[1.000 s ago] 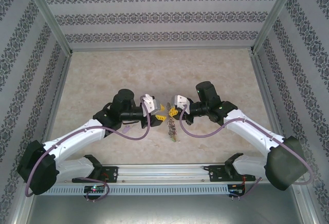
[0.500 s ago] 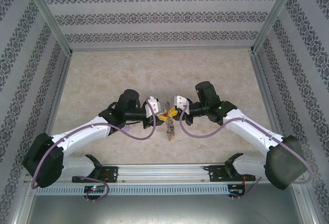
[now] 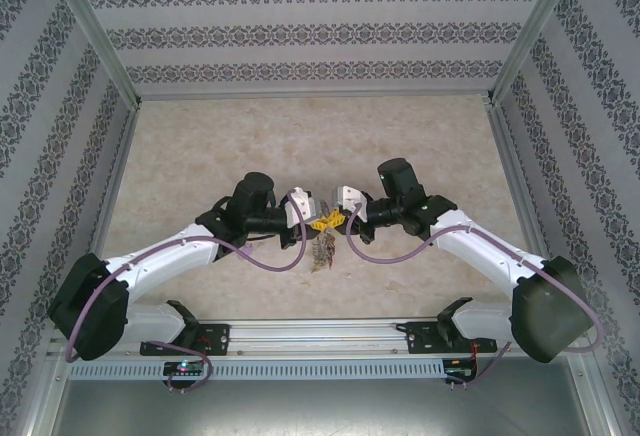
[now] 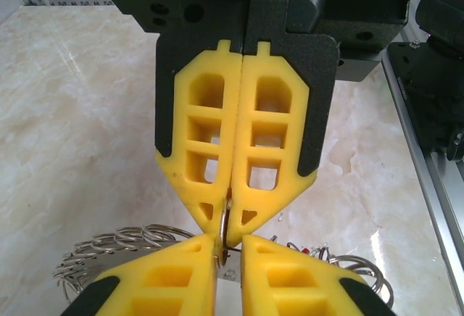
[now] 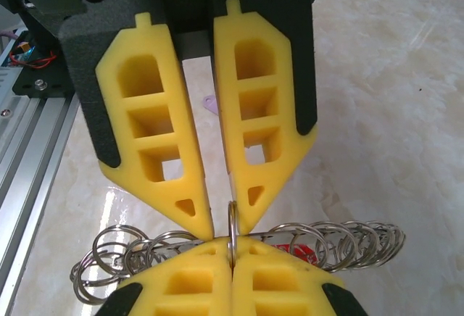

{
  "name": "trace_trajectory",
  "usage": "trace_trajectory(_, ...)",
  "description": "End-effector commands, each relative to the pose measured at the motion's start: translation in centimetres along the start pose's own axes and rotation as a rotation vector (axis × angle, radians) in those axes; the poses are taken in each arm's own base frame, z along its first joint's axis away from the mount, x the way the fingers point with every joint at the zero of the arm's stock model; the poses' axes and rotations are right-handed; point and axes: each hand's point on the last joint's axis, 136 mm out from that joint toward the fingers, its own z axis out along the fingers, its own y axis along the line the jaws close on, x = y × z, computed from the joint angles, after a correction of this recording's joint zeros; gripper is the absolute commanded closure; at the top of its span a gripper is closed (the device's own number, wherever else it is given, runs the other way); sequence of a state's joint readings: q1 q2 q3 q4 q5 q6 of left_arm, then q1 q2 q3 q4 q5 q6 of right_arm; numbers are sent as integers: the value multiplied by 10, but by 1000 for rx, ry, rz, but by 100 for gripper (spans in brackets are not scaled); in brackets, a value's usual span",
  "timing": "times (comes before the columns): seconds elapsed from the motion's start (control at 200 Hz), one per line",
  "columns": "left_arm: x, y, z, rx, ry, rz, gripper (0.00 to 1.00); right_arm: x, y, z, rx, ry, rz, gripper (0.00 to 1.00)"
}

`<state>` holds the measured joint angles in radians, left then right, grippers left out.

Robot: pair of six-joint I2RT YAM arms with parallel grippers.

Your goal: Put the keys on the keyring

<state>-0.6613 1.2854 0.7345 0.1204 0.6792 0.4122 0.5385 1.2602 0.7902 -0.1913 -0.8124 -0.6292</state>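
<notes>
The keyring (image 3: 322, 251) hangs between my two grippers above the middle of the table, its grey loops (image 5: 326, 238) fanned out below the fingertips. My right gripper (image 5: 232, 245) is shut on one small loop (image 5: 232, 218) that stands upright at the rim. My left gripper (image 4: 228, 242) faces it tip to tip, with the jaws a narrow gap apart. That same loop (image 4: 224, 222) sits in the gap against one finger, not pinched. A red key head (image 5: 304, 249) shows among the loops. A lilac key (image 5: 211, 103) lies on the table beyond.
Both arms meet near the table's middle (image 3: 325, 221), well above the marble top (image 3: 420, 136). The aluminium rail (image 3: 320, 331) runs along the near edge. Patterned walls close in the other sides.
My left arm has moved right until its fingertips meet the right gripper's, and its jaws have narrowed around the loop. The hanging keyring has swung slightly left. The right gripper stays shut.
</notes>
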Motion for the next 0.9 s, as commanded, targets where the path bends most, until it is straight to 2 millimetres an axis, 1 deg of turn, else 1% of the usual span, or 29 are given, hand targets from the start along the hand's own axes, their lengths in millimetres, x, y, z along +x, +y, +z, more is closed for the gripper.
trace_trajectory(0.0, -14, 2, 3, 13, -16, 47, 87, -27, 3, -4, -42, -84, -71, 100)
trace_trajectory(0.07, -13, 1, 3, 17, -12, 49, 90, -28, 3, -4, -45, -87, -67, 100)
trace_trajectory(0.15, -13, 2, 3, 9, -15, 58, 100, -28, 4, -4, -46, -87, -65, 100)
trace_trajectory(0.26, -12, 6, 2, -18, -13, 76, 100, -25, 2, -5, -26, -74, -64, 99)
trace_trajectory(0.335, -12, 9, 0, -49, -24, 90, 100, -19, 0, -6, -1, -52, -74, 97)
trace_trajectory(0.36, -12, 9, -1, -59, -31, 95, 100, -17, 0, -6, 8, -42, -77, 95)
trace_trajectory(0.395, -13, 10, -2, -69, -41, 101, 100, -13, -1, -6, 20, -31, -78, 89)
trace_trajectory(0.41, -13, 10, -2, -74, -45, 102, 100, -12, -2, -6, 25, -27, -79, 88)
trace_trajectory(0.585, -20, 12, -5, -105, -109, 101, 100, -4, -3, -5, 42, -15, -83, 87)
trace_trajectory(0.724, -20, 10, -3, -90, -132, 77, 100, -2, -4, -4, 46, -30, -69, 88)
trace_trajectory(0.894, -29, 6, -5, -75, -195, 51, 100, 0, -4, -4, 46, -30, -60, 87)
